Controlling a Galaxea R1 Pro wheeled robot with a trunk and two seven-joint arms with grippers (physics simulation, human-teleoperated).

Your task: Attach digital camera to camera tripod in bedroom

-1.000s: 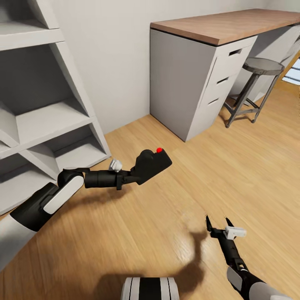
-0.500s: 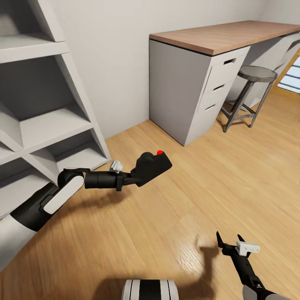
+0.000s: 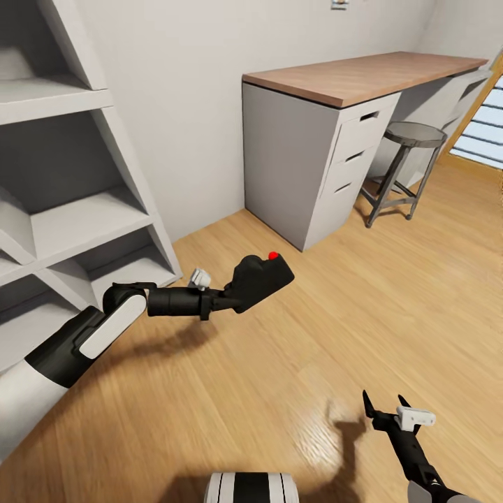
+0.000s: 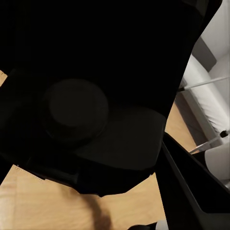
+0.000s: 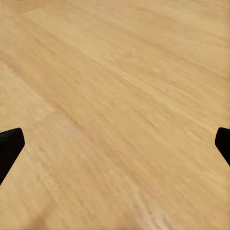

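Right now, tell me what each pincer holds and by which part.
Left pincer holds the camera by its lower end, red button up. Right pincer is open, holding nothing.

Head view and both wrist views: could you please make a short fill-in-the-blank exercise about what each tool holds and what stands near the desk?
1. The left tool is shut on the digital ____, which has a red button on top.
2. The right tool is ____ and holds nothing; the wood floor shows between its tips.
3. In front of the wood-topped desk stands a round ____ with dark legs.
4. Beside the left arm stands a grey ____ unit.

Missing words: camera; open; stool; shelf
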